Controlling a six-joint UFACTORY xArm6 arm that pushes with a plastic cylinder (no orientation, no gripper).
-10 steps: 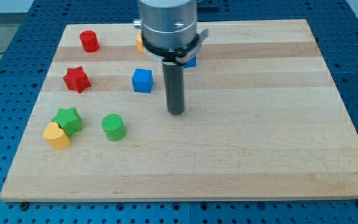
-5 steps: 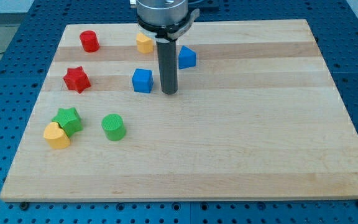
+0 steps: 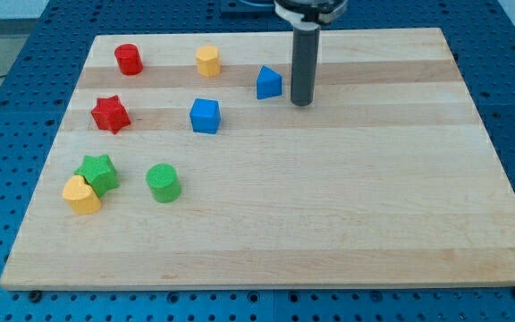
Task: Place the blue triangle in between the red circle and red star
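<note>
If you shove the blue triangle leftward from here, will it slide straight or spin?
Likely it slides: the blue triangle sits flat on the smooth wooden board. It may spin, since my tip, just to its right, would meet an angled face. It looks rigid and light.

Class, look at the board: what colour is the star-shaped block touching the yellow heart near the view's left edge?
Green: the star, seen in the camera view.

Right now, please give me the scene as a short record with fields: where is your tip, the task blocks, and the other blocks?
tip: my tip is just to the view's right of the blue triangle, small gap, not touching
targets: red circle above red star, at the view's left
gap between targets: open
other blocks: blue cube; yellow block; green star touching yellow heart; green cylinder
</note>
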